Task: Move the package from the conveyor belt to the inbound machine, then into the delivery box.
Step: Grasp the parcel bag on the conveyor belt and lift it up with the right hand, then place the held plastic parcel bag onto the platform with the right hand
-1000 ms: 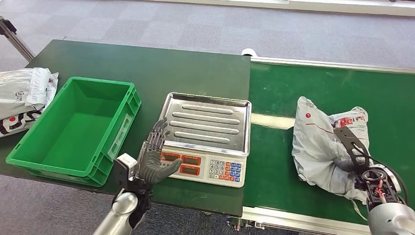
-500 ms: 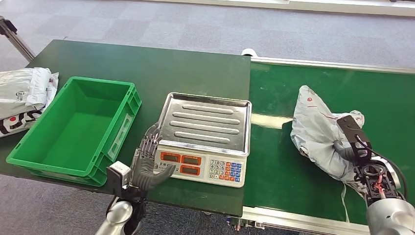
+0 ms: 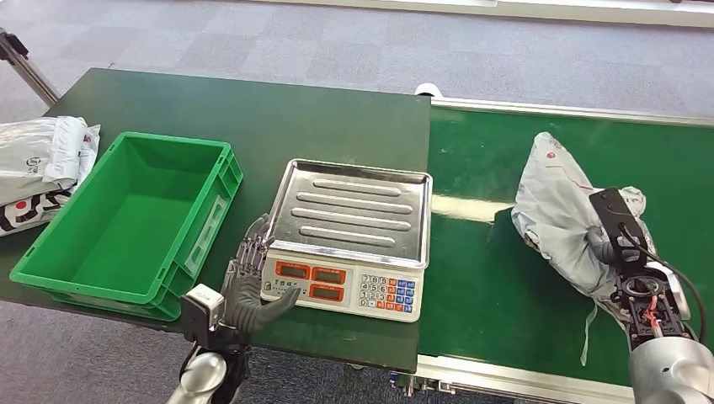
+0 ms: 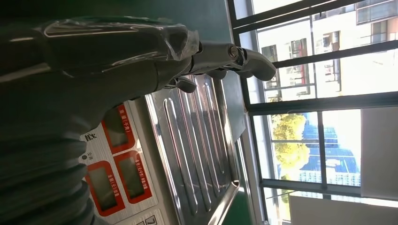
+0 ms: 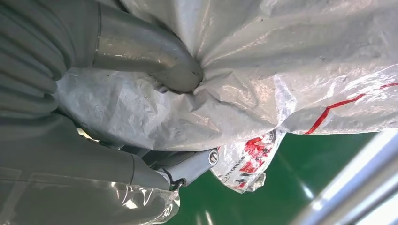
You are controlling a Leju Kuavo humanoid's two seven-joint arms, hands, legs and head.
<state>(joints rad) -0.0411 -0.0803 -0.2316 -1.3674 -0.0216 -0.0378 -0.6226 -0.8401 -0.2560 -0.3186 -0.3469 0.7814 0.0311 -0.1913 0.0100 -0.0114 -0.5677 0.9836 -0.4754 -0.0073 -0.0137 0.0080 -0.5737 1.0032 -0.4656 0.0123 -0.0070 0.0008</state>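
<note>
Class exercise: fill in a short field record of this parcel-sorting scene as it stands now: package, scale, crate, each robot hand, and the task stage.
package: grey plastic mailer, gripped and raised above the green conveyor belt
scale: steel tray bare
crate: green bin, nothing inside
right hand: holds the package
left hand: holds nothing, fingers apart, beside the scale's front corner
other parcels: beside the crate
stage: package not yet on scale
</note>
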